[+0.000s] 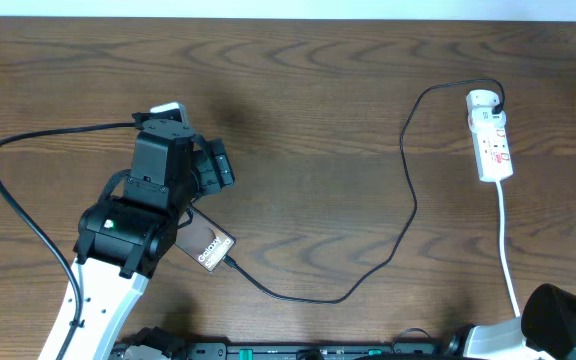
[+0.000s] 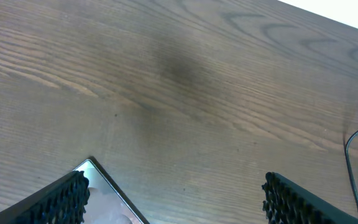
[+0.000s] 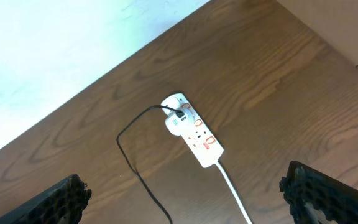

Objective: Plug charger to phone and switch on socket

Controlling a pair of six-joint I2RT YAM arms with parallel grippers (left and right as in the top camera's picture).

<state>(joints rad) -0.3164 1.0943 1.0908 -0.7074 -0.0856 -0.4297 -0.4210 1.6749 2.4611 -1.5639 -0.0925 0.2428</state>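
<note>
The bronze phone (image 1: 208, 246) lies on the table, partly under my left arm; one corner of it (image 2: 106, 194) shows by the left finger in the left wrist view. The charger (image 1: 412, 200), a thin black cable, meets the phone's lower right edge, loops right and runs up to its black plug (image 3: 179, 115) in the socket (image 1: 490, 135). The socket (image 3: 194, 134) is a white strip with red markings. My left gripper (image 2: 173, 200) is open above bare wood next to the phone. My right gripper (image 3: 188, 199) is open, high above and short of the socket.
The socket's white cord (image 1: 509, 262) runs toward the front edge beside my right arm (image 1: 566, 322). A black lead (image 1: 28, 225) from the left arm curves over the table's left side. The table's far edge (image 3: 135, 53) shows beyond the socket.
</note>
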